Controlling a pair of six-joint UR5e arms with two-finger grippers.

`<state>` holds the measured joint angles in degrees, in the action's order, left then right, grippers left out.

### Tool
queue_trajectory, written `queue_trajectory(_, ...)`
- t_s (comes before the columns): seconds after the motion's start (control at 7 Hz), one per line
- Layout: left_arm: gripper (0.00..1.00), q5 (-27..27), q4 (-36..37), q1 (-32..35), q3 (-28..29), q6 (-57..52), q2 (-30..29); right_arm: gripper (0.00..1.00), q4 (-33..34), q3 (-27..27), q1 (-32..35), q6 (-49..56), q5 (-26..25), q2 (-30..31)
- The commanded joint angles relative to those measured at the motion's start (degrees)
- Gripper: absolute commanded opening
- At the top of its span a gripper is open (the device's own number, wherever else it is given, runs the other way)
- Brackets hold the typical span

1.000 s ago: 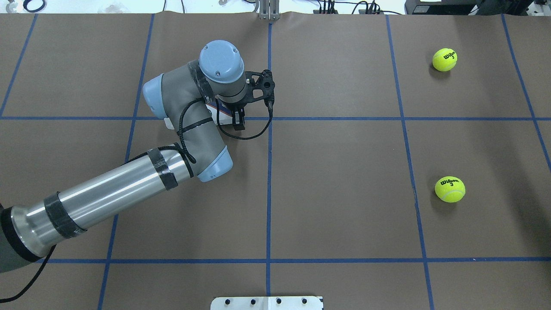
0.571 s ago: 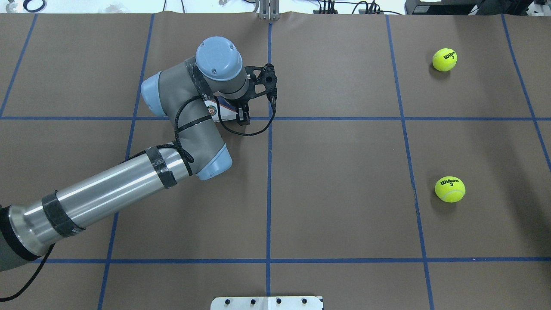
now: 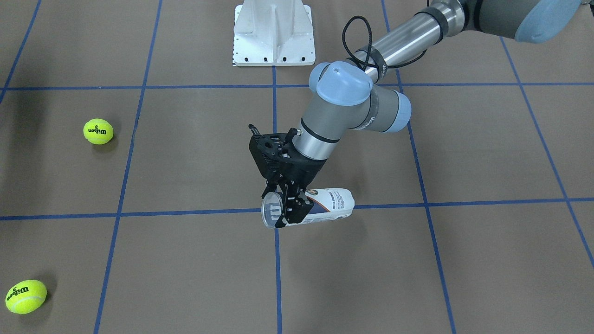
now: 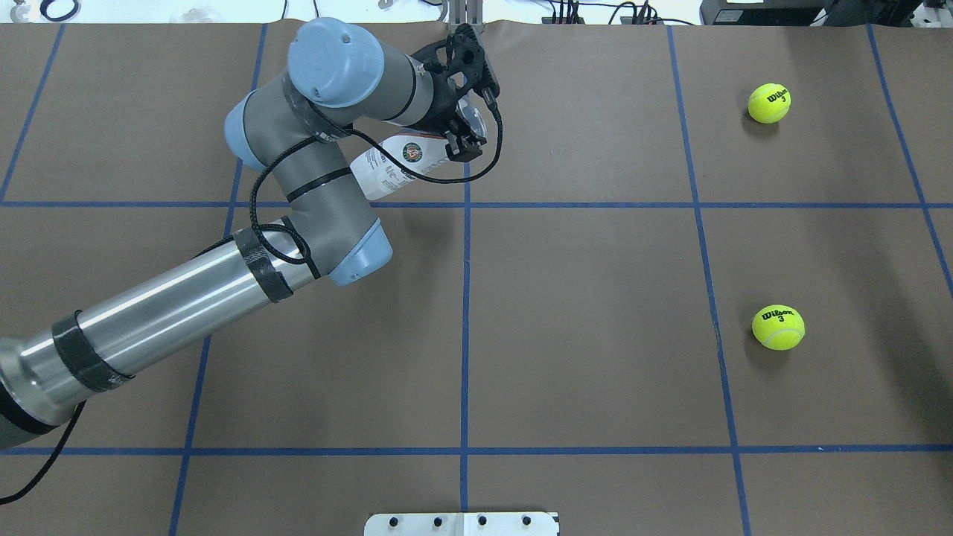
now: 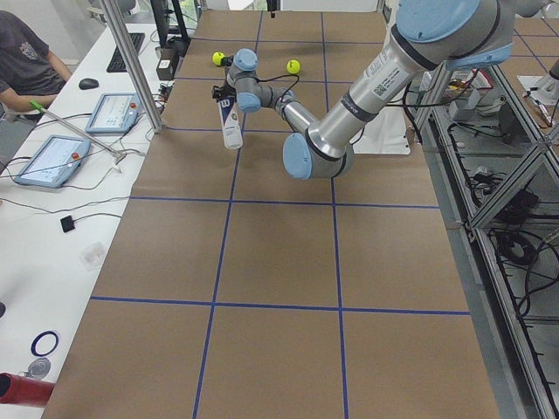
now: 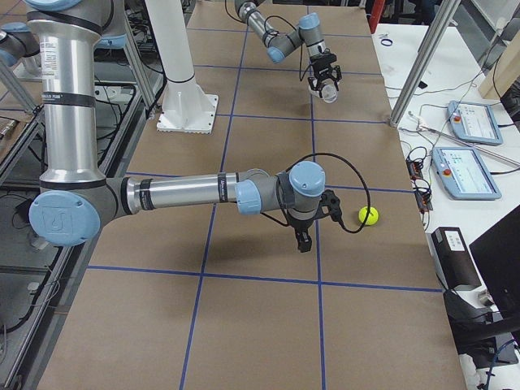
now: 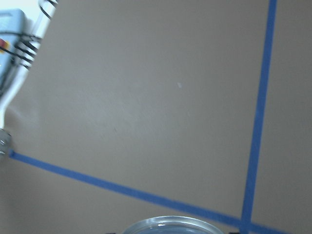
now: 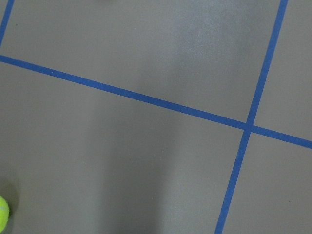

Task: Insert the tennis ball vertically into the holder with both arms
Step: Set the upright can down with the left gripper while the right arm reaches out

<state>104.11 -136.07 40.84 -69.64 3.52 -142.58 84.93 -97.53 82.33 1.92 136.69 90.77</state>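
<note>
Right gripper (image 6: 302, 240) hangs over the table (image 4: 595, 372) near the nearer tennis ball (image 4: 778, 327); it shows only in the side view, its fingers apart. Farther out, left gripper (image 3: 285, 204) is clamped on the holder (image 3: 327, 203) by its metal-rimmed open end, can held clear of the table and tilted, above a blue tape crossing (image 4: 465, 205). Farther tennis ball (image 4: 769, 103) sits well apart on the robot's right, toward the far edge.
</note>
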Motion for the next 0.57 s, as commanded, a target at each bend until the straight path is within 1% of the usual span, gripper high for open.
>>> queue_trajectory(0.0, 0.75, -0.49, -19.67, 0.29, -0.06, 12.87, 3.34, 1.0, 0.06, -0.2, 0.03, -0.07, -0.28, -1.03)
queue_trajectory(0.29, 0.75, -7.92, -37.6, -0.67, -0.06, 20.87, 7.39, 1.0, -0.02, -1.07, -0.06, -0.51, -0.11, -1.64)
queue_trajectory(0.43, 0.75, -10.48, -42.47, -1.63, -0.14, 22.13, 8.1, 1.0, 0.06, -2.73, -1.98, -2.69, -0.11, -2.17)
